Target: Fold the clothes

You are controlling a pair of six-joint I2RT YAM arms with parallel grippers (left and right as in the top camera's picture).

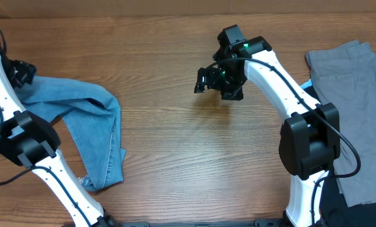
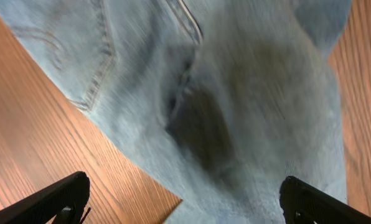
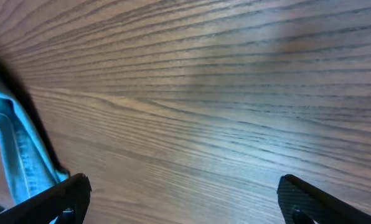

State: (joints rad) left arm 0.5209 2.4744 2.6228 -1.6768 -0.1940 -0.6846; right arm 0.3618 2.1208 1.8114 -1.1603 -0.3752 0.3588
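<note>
The light blue denim jeans [image 1: 87, 120] lie crumpled at the left of the table, one leg running down to a frayed hem near the front. My left gripper [image 1: 23, 73] hovers over their upper left part. In the left wrist view the jeans [image 2: 223, 93] cover much of the frame, with a stitched pocket at the upper left, and the left gripper [image 2: 184, 183] is open and empty above them. My right gripper [image 1: 214, 85] is open and empty over bare wood at the table's middle back. In the right wrist view it [image 3: 184, 183] shows only wood between its fingers.
A grey garment [image 1: 349, 88] lies flat at the right edge. A black garment [image 1: 364, 214] lies under it at the front right corner. A strip of light blue fabric [image 3: 14, 149] shows at the left edge of the right wrist view.
</note>
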